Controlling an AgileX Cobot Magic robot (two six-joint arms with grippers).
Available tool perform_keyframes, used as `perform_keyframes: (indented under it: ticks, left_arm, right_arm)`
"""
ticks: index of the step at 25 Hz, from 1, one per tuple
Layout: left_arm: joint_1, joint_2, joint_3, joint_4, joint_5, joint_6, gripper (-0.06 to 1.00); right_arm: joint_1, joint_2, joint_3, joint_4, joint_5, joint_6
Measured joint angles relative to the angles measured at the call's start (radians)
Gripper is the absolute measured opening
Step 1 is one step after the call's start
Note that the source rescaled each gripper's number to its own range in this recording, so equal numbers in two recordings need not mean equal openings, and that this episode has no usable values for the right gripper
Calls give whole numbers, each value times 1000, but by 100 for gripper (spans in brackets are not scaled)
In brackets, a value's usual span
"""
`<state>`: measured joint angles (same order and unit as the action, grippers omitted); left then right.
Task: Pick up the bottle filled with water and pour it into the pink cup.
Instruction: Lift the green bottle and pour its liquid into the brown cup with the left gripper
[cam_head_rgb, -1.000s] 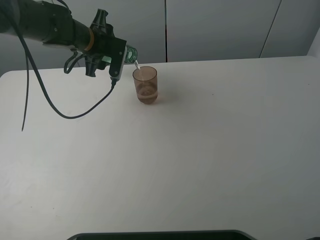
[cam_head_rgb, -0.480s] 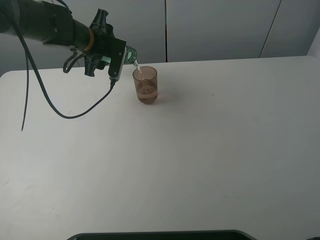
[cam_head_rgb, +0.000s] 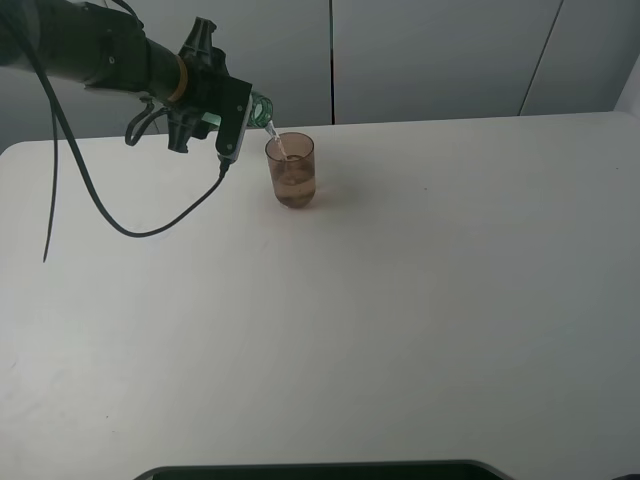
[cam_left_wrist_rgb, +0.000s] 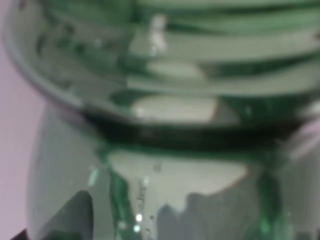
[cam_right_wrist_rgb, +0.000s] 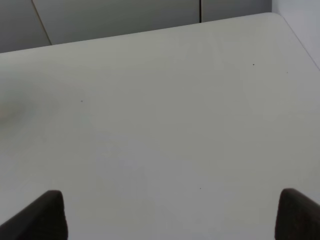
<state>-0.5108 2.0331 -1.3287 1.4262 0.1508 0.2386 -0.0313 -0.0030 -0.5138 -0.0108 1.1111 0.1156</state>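
The green-tinted bottle (cam_head_rgb: 263, 109) is tipped nearly level in my left gripper (cam_head_rgb: 240, 112), its open neck just over the far left rim of the pink cup (cam_head_rgb: 291, 172). A thin stream of water (cam_head_rgb: 277, 143) runs from the neck into the cup, which stands upright on the table and holds some water. In the left wrist view the bottle's threaded neck (cam_left_wrist_rgb: 170, 115) fills the frame, blurred and very close. My right gripper (cam_right_wrist_rgb: 172, 214) is open and empty above bare table, with only its two dark fingertips (cam_right_wrist_rgb: 45, 215) showing. It does not show in the exterior high view.
The white table (cam_head_rgb: 400, 300) carries the cup. A black cable (cam_head_rgb: 120, 225) hangs from the left arm down over the table's left part. A dark edge (cam_head_rgb: 320, 470) runs along the near side. Grey wall panels stand behind the table.
The bottle stays tipped over the cup and keeps pouring. The water in the cup has risen a little. The left arm has barely moved.
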Motion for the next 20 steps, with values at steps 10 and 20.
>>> perform_keyframes:
  ticks: [10,20]
  left_arm:
    - [0,0,0,9,0,11,1]
    - [0,0,0,-13,-34,-63,1]
  right_arm:
    - [0,0,0,0,0,0]
    - [0,0,0,0,0,0]
